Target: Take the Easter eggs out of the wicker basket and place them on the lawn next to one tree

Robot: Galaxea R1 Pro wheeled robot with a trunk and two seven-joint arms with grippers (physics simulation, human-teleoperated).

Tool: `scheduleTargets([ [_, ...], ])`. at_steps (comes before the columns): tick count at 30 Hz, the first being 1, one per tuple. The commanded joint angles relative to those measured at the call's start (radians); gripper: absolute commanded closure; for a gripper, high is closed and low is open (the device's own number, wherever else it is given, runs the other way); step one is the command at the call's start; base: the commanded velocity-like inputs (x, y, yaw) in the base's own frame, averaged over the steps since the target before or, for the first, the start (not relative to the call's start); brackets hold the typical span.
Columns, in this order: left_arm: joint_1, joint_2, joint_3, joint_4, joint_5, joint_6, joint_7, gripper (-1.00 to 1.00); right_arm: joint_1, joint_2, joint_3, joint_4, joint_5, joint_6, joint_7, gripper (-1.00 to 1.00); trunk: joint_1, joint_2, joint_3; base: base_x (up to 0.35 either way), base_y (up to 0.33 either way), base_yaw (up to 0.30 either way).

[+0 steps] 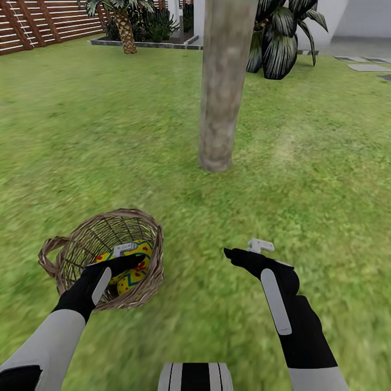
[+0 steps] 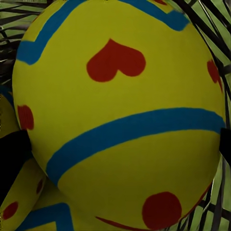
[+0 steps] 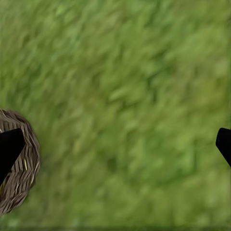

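A robot looks down over its two arms onto a wide green lawn (image 1: 304,179) in a fenced garden. The left pincer (image 1: 126,259) is lowered into a small round wicker basket (image 1: 149,282) that sits on the grass near the lower left of the view, tipped so its opening faces the robot's side, its loop handle on the far left. Yellow Easter eggs (image 1: 132,274) with blue zigzag bands and red marks lie inside; at least two can be made out, and a third cannot be confirmed. In the left wrist view one egg (image 2: 120,115) sits directly ahead, very close, with dark fingertips (image 2: 12,154) at either side of it, so the pincer looks spread wide around the egg, though whether it is touching it cannot be told. The egg's long axis seems to run roughly across the reach of the pincer. The right pincer (image 1: 239,254) hangs spread and empty over bare grass, well apart from the basket; its wrist view shows grass and the basket's rim (image 3: 26,163) at one side. The left arm is plainly the nearer one to the eggs. Straight ahead, beyond the basket, stands a tree (image 1: 222,92) with a thick pale trunk. Farther off are a slatted wooden fence (image 1: 38,21), a small palm (image 1: 126,30), a dark broad-leaved plant (image 1: 282,41) and grey paving (image 1: 369,66).
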Motion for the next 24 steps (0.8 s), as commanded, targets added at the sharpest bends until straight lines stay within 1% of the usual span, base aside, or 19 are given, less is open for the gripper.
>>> scheduleTargets([
  [1,0.000,0.000,0.003,-0.001,0.003,0.007,-0.002,1.00,-0.001,0.000,0.000,-0.001,-0.010,0.003,-0.010,-1.00,0.000,0.000,-0.001,0.000,0.000,0.000],
  [6,-0.001,0.000,0.004,0.000,0.003,0.007,-0.003,1.00,-0.001,0.000,0.000,-0.001,-0.010,0.003,-0.010,-1.00,0.000,0.000,-0.001,0.000,0.000,0.000],
  [8,-0.001,0.000,0.004,0.000,0.003,0.008,-0.003,1.00,-0.001,0.000,0.001,-0.001,-0.010,0.003,-0.010,-1.00,-0.001,0.000,0.007,0.000,0.000,0.000],
  [16,-0.001,0.000,0.004,0.000,0.003,0.018,-0.002,1.00,-0.001,0.000,0.001,-0.001,-0.010,0.003,-0.010,-1.00,-0.001,0.000,0.007,0.000,0.000,0.000],
  [18,-0.001,0.000,0.004,0.001,0.002,0.021,-0.002,1.00,-0.001,0.000,0.001,-0.001,-0.010,0.003,-0.010,-1.00,-0.002,0.001,0.015,0.000,0.000,0.000],
  [24,-0.001,0.000,0.003,0.004,0.003,0.024,-0.002,1.00,-0.001,0.000,0.001,-0.001,-0.010,0.003,-0.010,-1.00,-0.002,0.001,0.015,0.000,0.000,0.000],
])
